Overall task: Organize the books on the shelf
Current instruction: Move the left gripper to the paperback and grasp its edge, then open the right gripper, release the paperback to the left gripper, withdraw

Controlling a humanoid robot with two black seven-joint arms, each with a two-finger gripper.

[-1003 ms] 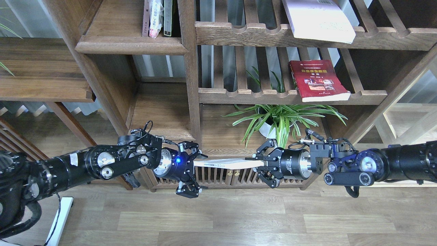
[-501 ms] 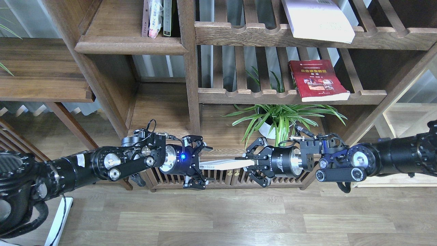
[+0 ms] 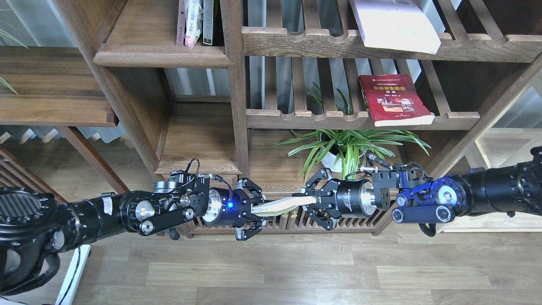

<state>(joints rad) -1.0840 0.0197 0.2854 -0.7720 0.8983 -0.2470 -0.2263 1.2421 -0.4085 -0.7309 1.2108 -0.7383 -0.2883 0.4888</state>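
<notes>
ok, status: thin paperback [image 3: 277, 206] sits edge-on mid-frame, low centre, held between both arms in front of the low slatted cabinet [image 3: 279, 220]. right gripper [image 3: 311, 199] has fingers closed on its right end. left gripper [image 3: 254, 207] is at the left end, fingers spread above and below the spine area; looks like it's around the book, but can't tell if it's actually clamped.

handling, my read: light, floppy, thin. it's visibly bowed between the two grippers, so it's not stiff enough to take end-to-end push. squeeze more along its length and it buckles or creases. cover prob glossy, so a fingertip pinch may slip. better hold: near the spine edge, fingers across the cover faces, well onto the book and not just at a corner. one solid grip > two weak ones.

target: the shelf [image 3: 161, 55], upper left of frame, dark solid board w/ rounded lip, few books [image 3: 195, 21] already upright at its right end by the post. red book [image 3: 394, 99] lies flat on slatted rack centre-right, white book [image 3: 396, 23] flat on rack top right; both still to go.

risk: plant [image 3: 347, 148] just behind the right gripper, leaves could snag on lift.
</notes>
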